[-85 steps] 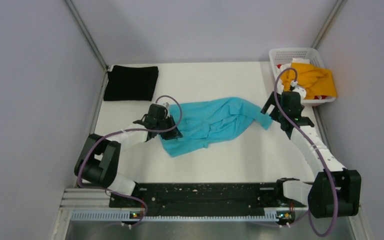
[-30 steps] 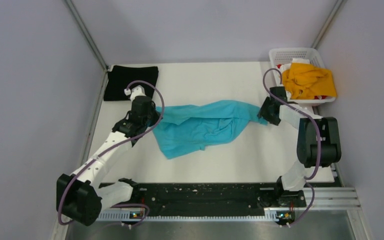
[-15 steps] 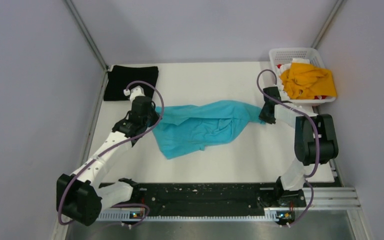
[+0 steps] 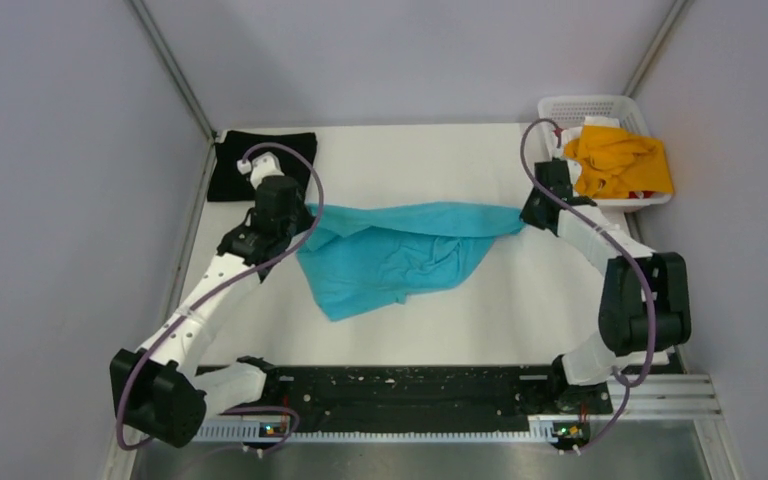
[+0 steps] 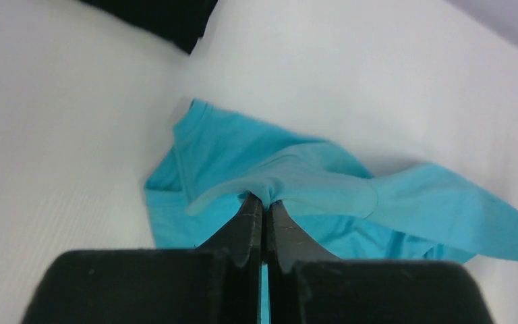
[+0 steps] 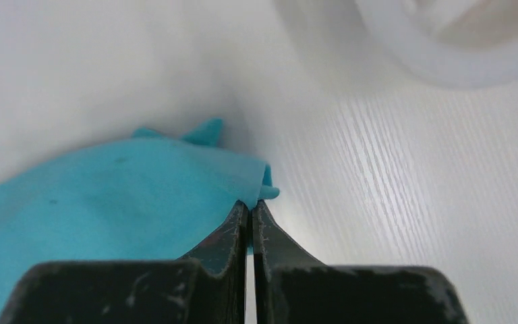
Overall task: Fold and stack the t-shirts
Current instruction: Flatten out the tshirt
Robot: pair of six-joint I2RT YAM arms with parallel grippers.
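On the bench (image 4: 430, 320), left end effector (image 5: 264, 200) and right end effector (image 6: 249, 204) pinch the turquoise t-shirt (image 4: 400, 245), stretched, unfolded; black t-shirt (image 4: 260, 165) lies folded far left, orange t-shirt (image 4: 620, 160) waits in basket (image 4: 585, 101).

No readable text, labels, brands, numbers or signs anywhere, in any of the three views.

Each wrist view's top edge crops something: the black cloth t-shirt (image 5: 162, 17), the blurred white plastic lattice basket (image 6: 432, 61).
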